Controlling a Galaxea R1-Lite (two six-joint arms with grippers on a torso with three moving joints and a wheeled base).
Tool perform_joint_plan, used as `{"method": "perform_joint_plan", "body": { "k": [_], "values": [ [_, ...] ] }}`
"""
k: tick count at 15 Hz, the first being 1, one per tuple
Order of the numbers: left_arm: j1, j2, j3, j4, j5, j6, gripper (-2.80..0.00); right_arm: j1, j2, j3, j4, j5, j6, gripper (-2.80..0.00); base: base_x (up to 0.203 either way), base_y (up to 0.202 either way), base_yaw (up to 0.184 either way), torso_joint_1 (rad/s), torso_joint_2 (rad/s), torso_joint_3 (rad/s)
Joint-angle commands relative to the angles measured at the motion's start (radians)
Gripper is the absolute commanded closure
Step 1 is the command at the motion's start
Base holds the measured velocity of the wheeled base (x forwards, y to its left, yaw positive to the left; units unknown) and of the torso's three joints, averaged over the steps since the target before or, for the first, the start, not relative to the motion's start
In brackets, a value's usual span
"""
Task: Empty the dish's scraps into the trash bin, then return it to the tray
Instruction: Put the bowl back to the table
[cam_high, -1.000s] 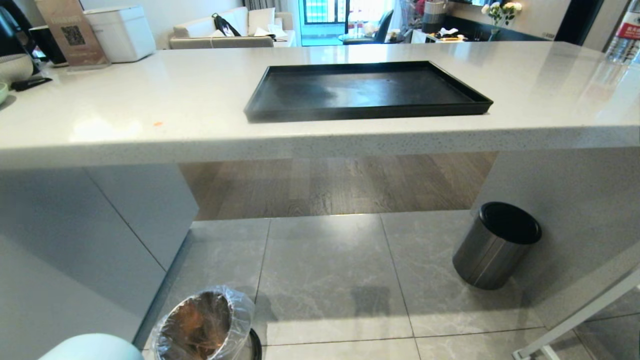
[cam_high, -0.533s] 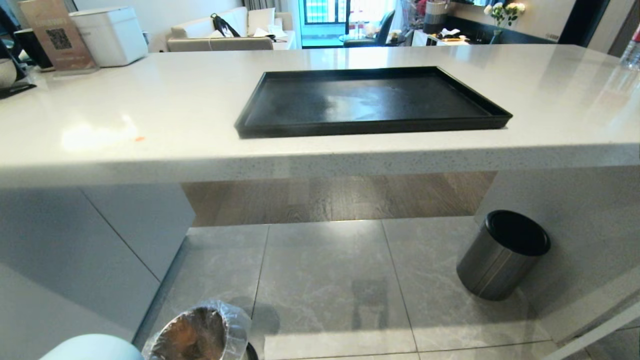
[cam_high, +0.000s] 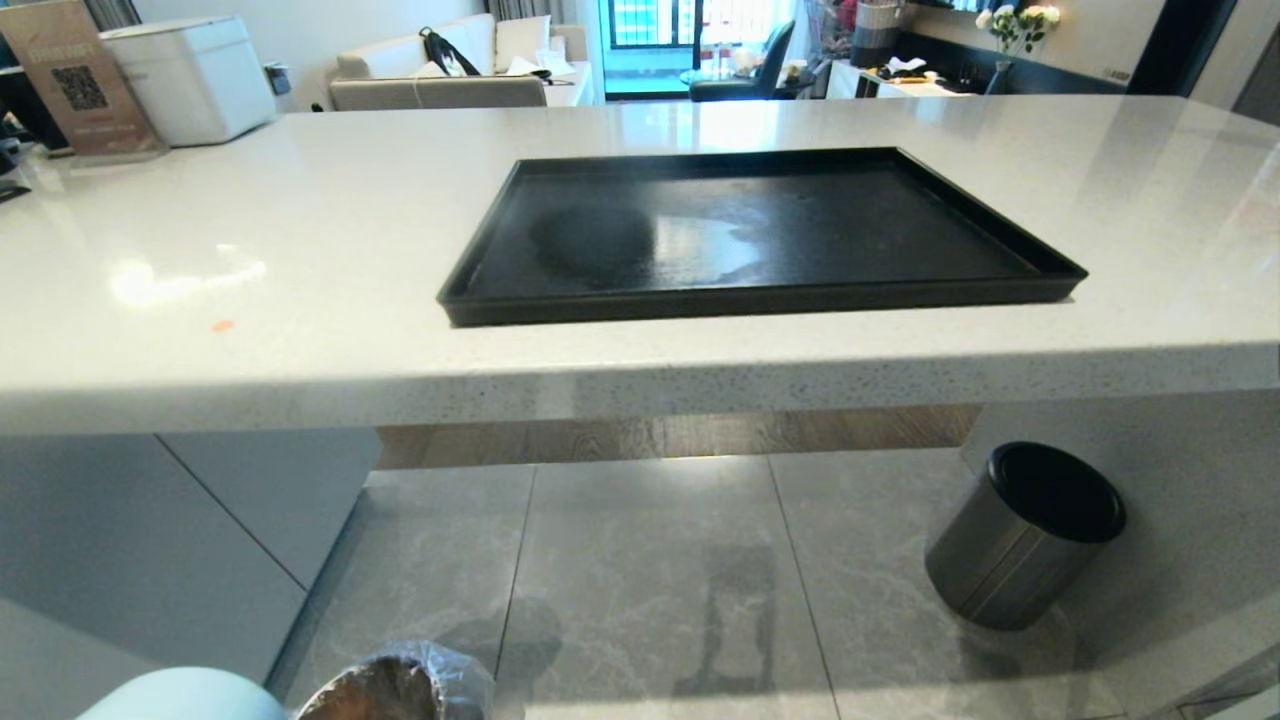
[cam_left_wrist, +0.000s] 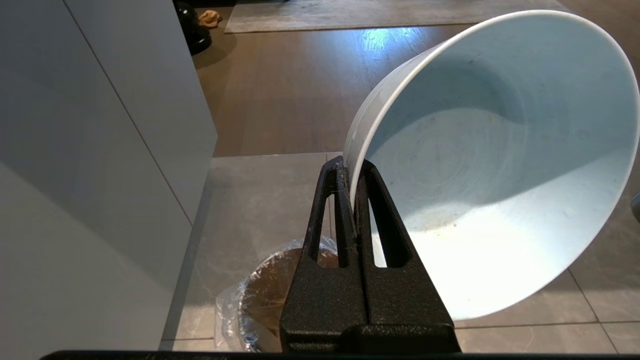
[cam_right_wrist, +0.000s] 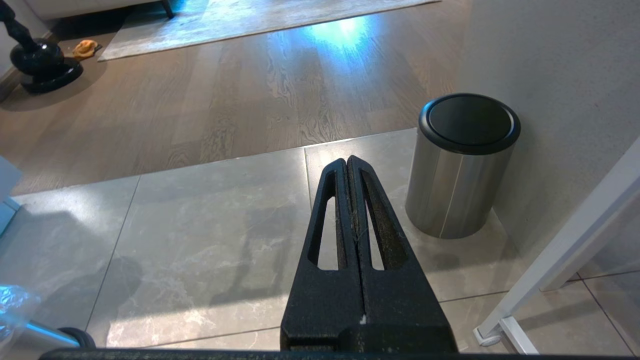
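Pinching the rim of the small glossy pale-blue bowl (cam_left_wrist: 500, 165), the left tool (cam_left_wrist: 352, 175) holds it tilted above the bag-lined shiny metal bin (cam_left_wrist: 265, 295) on the floor. Bowl looks emptied. Right tool (cam_right_wrist: 348, 162) is clamped shut on nothing, and the flat black rectangular tray (cam_high: 760, 300) sits on the white table (cam_high: 250, 260).

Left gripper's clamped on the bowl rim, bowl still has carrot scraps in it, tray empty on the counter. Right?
Not quite. The left wrist view shows the pale-blue bowl holds no scraps, only faint smears. The left gripper does pinch its rim, and the black tray sits empty on the counter.

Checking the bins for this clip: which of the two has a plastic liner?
The trash bin beside the dish, wrapped in a crinkly clear bag. The steel bin by the right counter leg is bare, with a black rim.
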Motion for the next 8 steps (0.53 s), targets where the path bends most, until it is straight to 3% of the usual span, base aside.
{"method": "perform_joint_plan", "body": {
  "k": [1, 8],
  "values": [
    [0.0, 0.001, 0.0, 0.0, 0.0, 0.0, 0.0, 0.0, 0.0, -0.001, -0.001, 0.0, 0.0, 0.0, 0.0, 0.0, 0.0, 0.0, 0.0, 0.0],
    [0.0, 0.001, 0.0, 0.0, 0.0, 0.0, 0.0, 0.0, 0.0, -0.001, -0.001, 0.0, 0.002, 0.0, 0.0, 0.0, 0.0, 0.0, 0.0, 0.0]
  ]
}}
